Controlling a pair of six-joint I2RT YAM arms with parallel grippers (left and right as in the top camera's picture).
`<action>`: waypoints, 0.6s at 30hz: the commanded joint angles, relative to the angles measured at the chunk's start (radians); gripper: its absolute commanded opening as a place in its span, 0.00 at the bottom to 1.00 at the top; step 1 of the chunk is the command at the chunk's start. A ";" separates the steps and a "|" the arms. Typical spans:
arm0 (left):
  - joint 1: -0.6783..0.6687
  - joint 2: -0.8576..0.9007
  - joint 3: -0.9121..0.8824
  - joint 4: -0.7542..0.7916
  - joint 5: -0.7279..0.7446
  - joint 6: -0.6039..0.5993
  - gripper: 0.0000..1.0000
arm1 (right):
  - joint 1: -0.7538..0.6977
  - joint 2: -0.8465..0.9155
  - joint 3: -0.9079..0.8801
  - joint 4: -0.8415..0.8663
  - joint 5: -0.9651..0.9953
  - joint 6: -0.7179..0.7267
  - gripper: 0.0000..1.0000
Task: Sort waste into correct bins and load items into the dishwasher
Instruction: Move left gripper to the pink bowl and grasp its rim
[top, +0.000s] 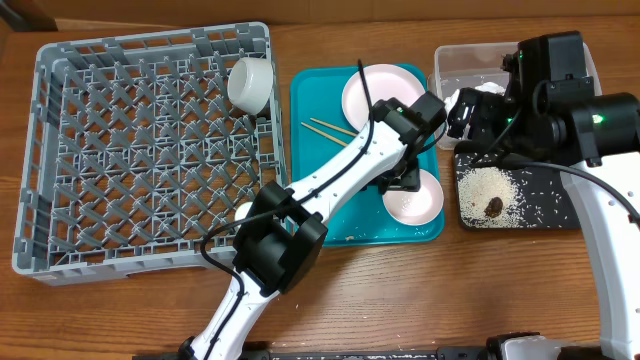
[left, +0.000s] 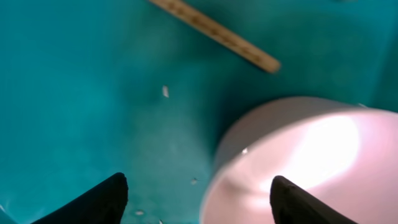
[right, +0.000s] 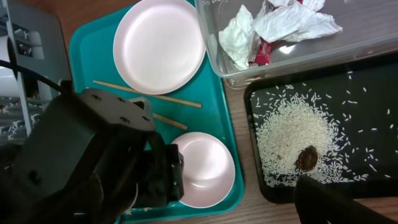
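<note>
That whitish bowl (right: 208, 171) looks light but slick; left gripper (left: 199, 182) jaws gape astride its rim, a decent pinch spot, and right gripper (top: 468, 118) is wide open too.

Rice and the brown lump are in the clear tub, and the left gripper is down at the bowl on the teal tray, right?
No: the rice and brown lump are in the black tray, as the right wrist view shows. The left gripper is down at the bowl on the teal tray.
</note>
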 joint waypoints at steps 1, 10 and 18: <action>0.014 -0.019 -0.050 0.020 -0.025 -0.079 0.72 | 0.000 -0.005 0.019 0.005 0.006 -0.006 1.00; 0.014 -0.019 -0.057 0.038 -0.025 -0.078 0.13 | 0.000 -0.005 0.019 0.005 0.006 -0.006 1.00; 0.014 -0.019 -0.057 0.044 -0.029 -0.058 0.04 | 0.000 -0.005 0.019 0.005 0.006 -0.006 1.00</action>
